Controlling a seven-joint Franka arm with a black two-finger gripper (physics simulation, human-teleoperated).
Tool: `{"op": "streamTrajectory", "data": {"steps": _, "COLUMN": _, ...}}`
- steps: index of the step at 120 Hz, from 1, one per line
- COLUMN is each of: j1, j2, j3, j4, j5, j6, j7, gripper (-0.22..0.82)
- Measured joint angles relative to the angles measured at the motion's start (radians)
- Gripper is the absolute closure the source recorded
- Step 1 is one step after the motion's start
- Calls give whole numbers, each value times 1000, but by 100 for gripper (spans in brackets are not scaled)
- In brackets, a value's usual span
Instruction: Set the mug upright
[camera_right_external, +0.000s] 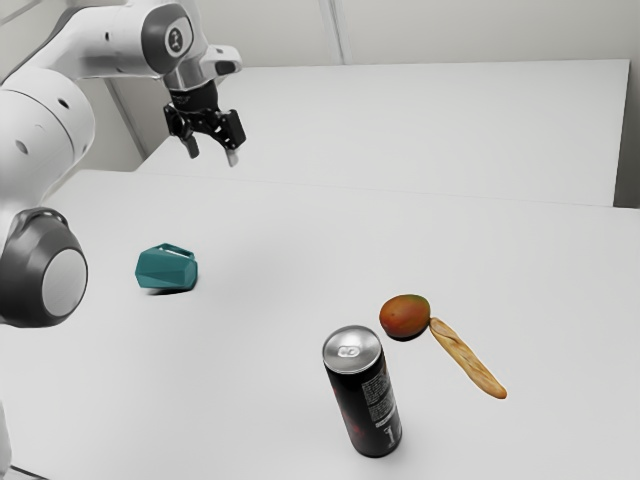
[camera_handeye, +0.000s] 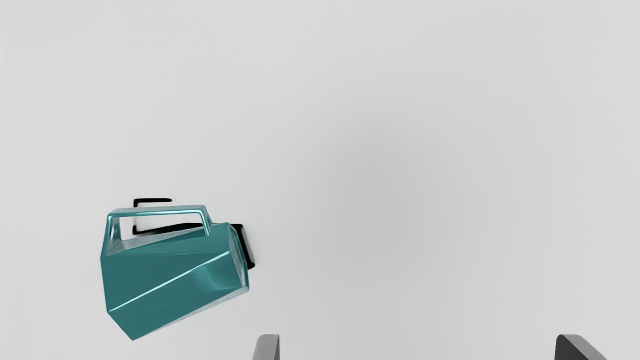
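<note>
Mug count is one: teal, the mug (camera_right_external: 167, 268) lies on its side on the white table (camera_right_external: 240, 400), its single handle (camera_right_external: 177, 248) toward twelve o'clock in the exterior view, and at about seven o'clock from the one gripper (camera_right_external: 212, 155), which hangs released above, its two fingers (camera_handeye: 267, 348) standing wide apart. Three other things share the table: one upright black can (camera_right_external: 365, 395) at four o'clock from the mug, one mango (camera_right_external: 405, 316) at one o'clock from the can, and one baguette (camera_right_external: 468, 358) just beside the mango at four o'clock.
</note>
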Motion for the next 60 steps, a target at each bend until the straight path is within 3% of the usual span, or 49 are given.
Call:
{"op": "streamTrajectory", "data": {"steps": 32, "j1": 8, "j2": -18, "j3": 2, "j4": -55, "j5": 13, "j6": 14, "j7": 24, "gripper": 0}}
{"op": "streamTrajectory", "data": {"steps": 49, "j1": 43, "j2": -80, "j3": 8, "j4": -252, "j5": -34, "j6": 53, "j7": 42, "gripper": 0}}
{"op": "streamTrajectory", "data": {"steps": 60, "j1": 70, "j2": -102, "j3": 51, "j4": -343, "j5": -98, "j6": 89, "j7": 74, "gripper": 0}}
